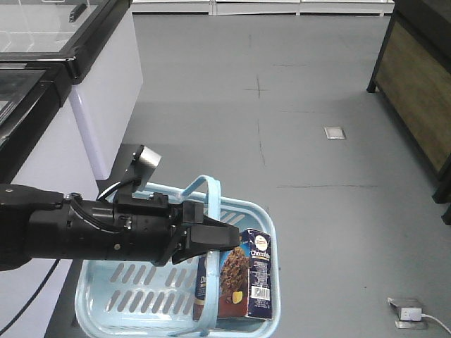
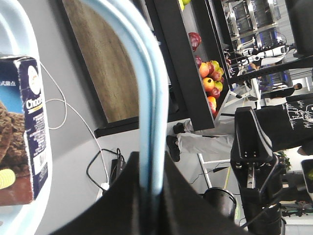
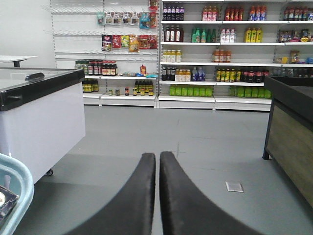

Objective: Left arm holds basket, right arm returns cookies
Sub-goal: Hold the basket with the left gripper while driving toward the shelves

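In the light-blue slotted plastic basket [image 1: 106, 303]: upright navy-brown cardboard cookie box [image 1: 243, 278].
Left gripper [image 1: 224, 239]: clamps the handle [image 2: 151, 98].
Right gripper [image 3: 157, 196]: closed, empty; open it before gripping the box sides.

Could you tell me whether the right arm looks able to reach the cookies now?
Probably yes: the cookies stand upright, top uncovered, in the basket, though the left claw on the handle sits close by them; the right claw is shut and empty.
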### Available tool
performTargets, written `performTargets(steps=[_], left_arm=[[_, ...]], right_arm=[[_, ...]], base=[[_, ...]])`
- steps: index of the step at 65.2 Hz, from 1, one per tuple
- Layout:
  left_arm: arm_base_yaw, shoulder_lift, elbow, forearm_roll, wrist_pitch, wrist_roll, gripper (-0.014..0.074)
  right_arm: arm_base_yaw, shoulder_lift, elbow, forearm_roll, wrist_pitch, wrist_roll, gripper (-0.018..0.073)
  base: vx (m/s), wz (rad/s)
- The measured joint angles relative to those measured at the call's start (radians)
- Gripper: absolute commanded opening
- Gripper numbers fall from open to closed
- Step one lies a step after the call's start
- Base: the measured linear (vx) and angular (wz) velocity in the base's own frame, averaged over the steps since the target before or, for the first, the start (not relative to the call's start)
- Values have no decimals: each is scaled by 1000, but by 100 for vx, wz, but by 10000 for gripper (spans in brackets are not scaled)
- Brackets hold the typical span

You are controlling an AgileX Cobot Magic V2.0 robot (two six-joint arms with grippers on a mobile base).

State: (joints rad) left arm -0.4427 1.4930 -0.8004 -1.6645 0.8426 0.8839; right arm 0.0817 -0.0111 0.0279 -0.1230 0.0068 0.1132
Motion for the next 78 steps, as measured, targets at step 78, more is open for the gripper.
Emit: performTargets(steps=[78], left_arm=[[0,0,0,-5,0,1,-6]], right_arm=[[0,0,0,0,0,0,-11]], base=[[36,-8]])
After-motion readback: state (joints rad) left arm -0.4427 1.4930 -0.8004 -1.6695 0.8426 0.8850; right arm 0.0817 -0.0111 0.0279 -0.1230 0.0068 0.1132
